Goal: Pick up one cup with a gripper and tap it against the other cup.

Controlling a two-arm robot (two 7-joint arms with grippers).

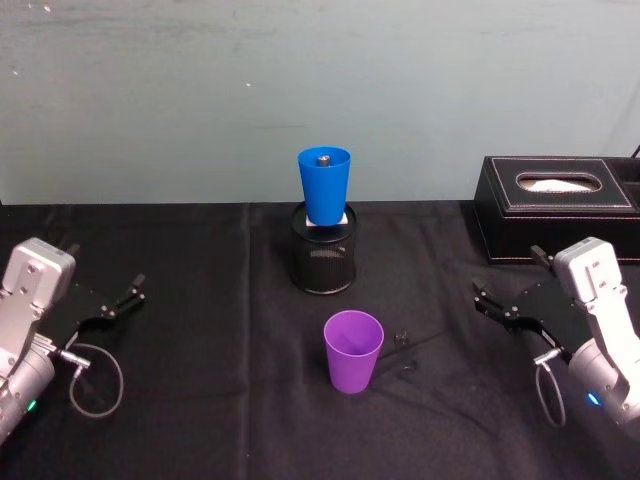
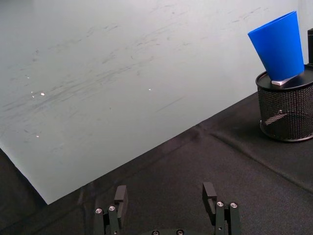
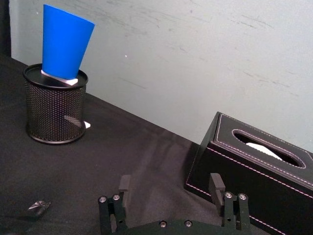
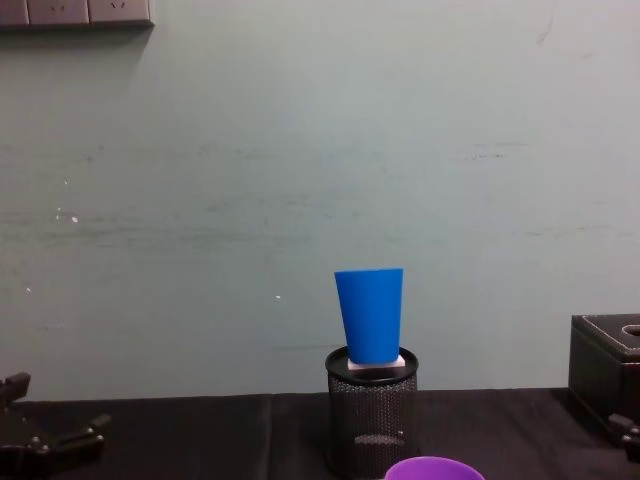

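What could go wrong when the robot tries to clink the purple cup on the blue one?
1. The blue cup perches in the top of the mesh holder, not on the table, so a hard tap might knock it off or tip the holder.
2. The purple cup stands loose. The open left gripper or right gripper, coming from the side, might push it over before closing on it.

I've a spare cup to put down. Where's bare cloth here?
Bare cloth lies between the left gripper and the mesh holder, and in front, left of the purple cup. Tighter on the right: small bits beside the purple cup, the right gripper, the tissue box behind it.
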